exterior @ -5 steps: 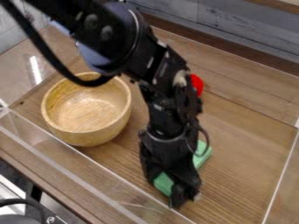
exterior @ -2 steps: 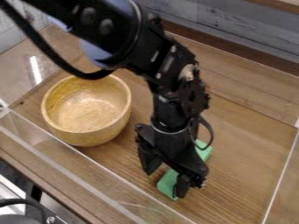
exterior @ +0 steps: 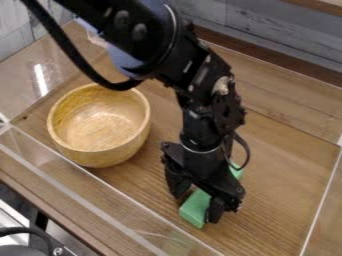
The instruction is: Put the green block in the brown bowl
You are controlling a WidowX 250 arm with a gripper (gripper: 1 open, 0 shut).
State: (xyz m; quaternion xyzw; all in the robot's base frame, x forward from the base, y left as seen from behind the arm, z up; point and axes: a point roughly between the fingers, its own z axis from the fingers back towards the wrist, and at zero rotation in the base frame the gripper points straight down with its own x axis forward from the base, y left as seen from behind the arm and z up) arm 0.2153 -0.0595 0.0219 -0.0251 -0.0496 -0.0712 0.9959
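Clearly little of the task is done: the green block [exterior: 201,205] lies on the wooden table [exterior: 287,150] at the lower right of the frame, well apart from the empty brown bowl [exterior: 99,122] at left. Directly over it, the gripper [exterior: 203,197] points down, jaws spread wide, apparently straddling the block without gripping. Grasping, lifting and carrying remain.

Green block [exterior: 198,208], grainy tan brown bowl [exterior: 98,122]

Black arm [exterior: 174,70], end effector [exterior: 203,203] down, spread wide
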